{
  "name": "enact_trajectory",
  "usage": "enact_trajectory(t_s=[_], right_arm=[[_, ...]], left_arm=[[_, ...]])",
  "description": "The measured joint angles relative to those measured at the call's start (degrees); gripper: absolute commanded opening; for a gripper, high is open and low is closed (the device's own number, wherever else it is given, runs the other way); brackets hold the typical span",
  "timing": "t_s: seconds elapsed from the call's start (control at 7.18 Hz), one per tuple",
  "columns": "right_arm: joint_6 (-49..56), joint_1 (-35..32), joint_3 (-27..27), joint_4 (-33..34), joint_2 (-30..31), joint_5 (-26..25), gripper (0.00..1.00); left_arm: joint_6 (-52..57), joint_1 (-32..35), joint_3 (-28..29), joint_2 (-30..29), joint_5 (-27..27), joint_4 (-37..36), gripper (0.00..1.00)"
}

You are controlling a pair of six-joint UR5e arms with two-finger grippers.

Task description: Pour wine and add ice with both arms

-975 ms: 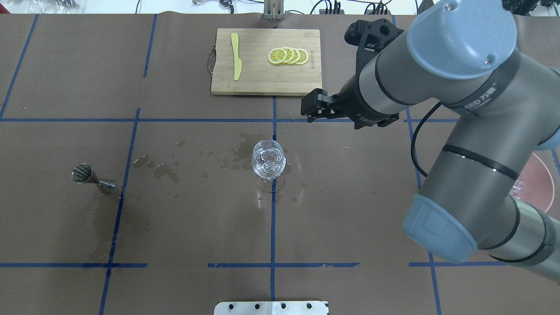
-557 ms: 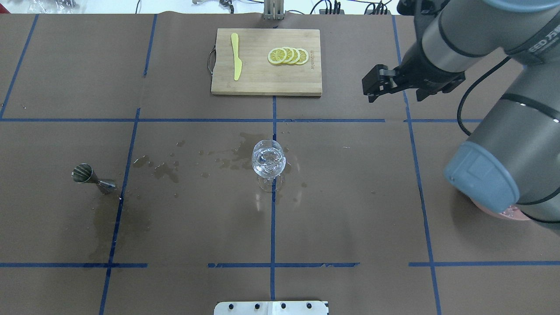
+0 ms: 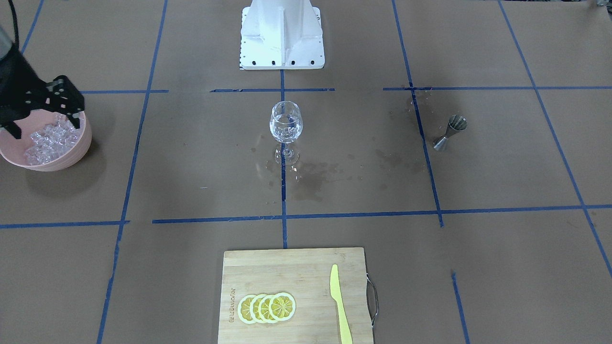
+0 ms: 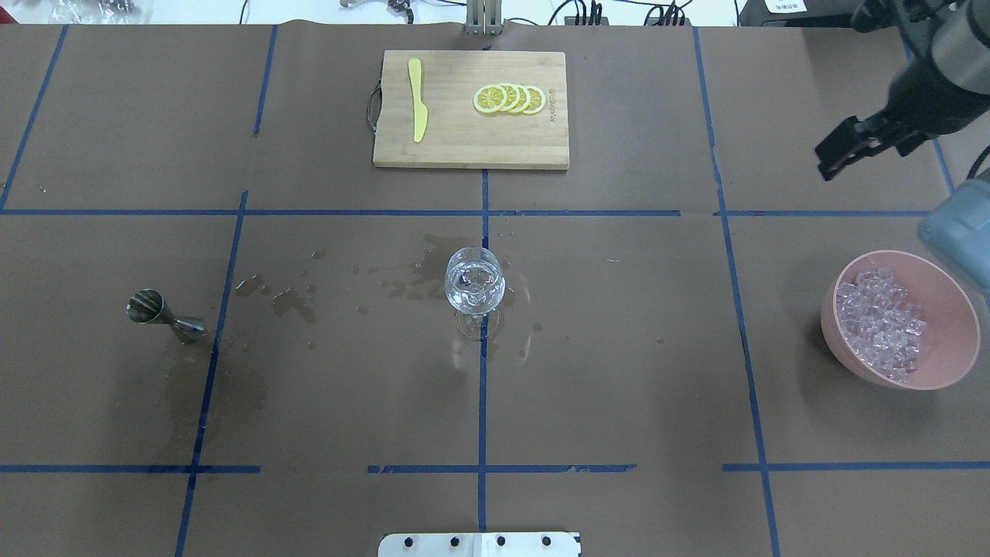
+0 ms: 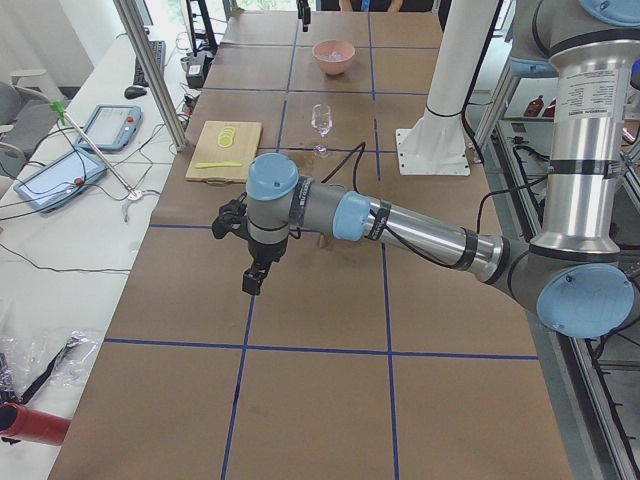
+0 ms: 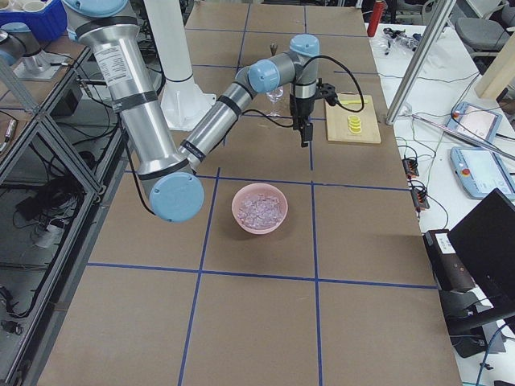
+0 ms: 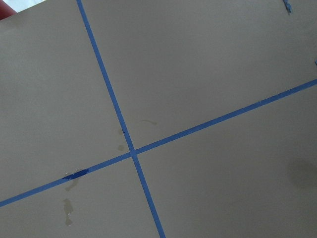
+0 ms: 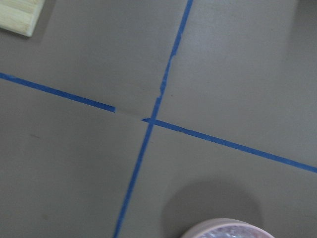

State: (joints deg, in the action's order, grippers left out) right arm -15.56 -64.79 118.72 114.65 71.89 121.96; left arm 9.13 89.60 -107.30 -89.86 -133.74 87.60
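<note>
While I'm hanging my right claw (image 4: 831, 161) high over the counter (image 4: 619, 371), the ice (image 4: 882, 321) is sitting heaped in the pink bowl (image 4: 955, 325) on my right side, not under me.

Key relation: in the overhead view the bowl is lying back toward my base from the claw and a touch further right. My right wrist camera is catching only its rim at the bottom edge. The front-facing view is making the claw look as if it's over the rim; I'm judging that as height parallax.

In that view the jaws are standing apart with nothing between them, so the right claw is released and empty.

My left claw (image 5: 254, 282) is hanging out toward the counter's left end, well apart from the bowl. It's showing only in the side view, so I can't tell if it's released or clenched. The right arm is by far the nearer one to the ice.

The wine glass (image 4: 475, 282) is standing upright at mid-counter, well apart to the left of the bowl, holding clear liquid, with wet patches around its foot. I can't tell if chunks are already in it.

Judging the next move: I'm pulling back toward base and dropping into the heap. The chunks are showing no long axis, so wrist yaw isn't mattering.
</note>
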Motion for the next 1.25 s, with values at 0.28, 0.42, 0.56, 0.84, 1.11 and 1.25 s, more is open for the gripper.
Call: enact_trajectory(t_s=[0.28,0.42,0.56,0.84,1.11,1.25], right_arm=[[17.14,-9.03,-5.44,-0.38,5.46,3.86,1.0],[25.08,-13.86,-9.77,-0.53,6.9,7.11,1.0],[31.02,-18.09,-14.35,-0.75,7.66,9.54,1.0],[34.88,-22.66,-20.85,-2.71,8.6,11.65,1.0],[34.25,-23.54,-25.72,-11.0,10.19,12.09,1.0],[33.91,-23.86,-29.19,-16.74,11.18,12.26,1.0]], left_arm=[[0.04,0.46,0.27,0.03,-0.34,0.05,1.0],[0.16,0.64,0.3,0.11,-0.33,0.06,1.0],[0.36,0.7,0.33,0.37,-0.24,0.09,1.0],[0.61,0.75,1.29,0.91,-0.02,0.18,1.0],[0.7,0.75,2.78,1.22,0.03,0.39,1.0],[0.69,0.75,3.59,1.43,0.0,0.48,1.0]])
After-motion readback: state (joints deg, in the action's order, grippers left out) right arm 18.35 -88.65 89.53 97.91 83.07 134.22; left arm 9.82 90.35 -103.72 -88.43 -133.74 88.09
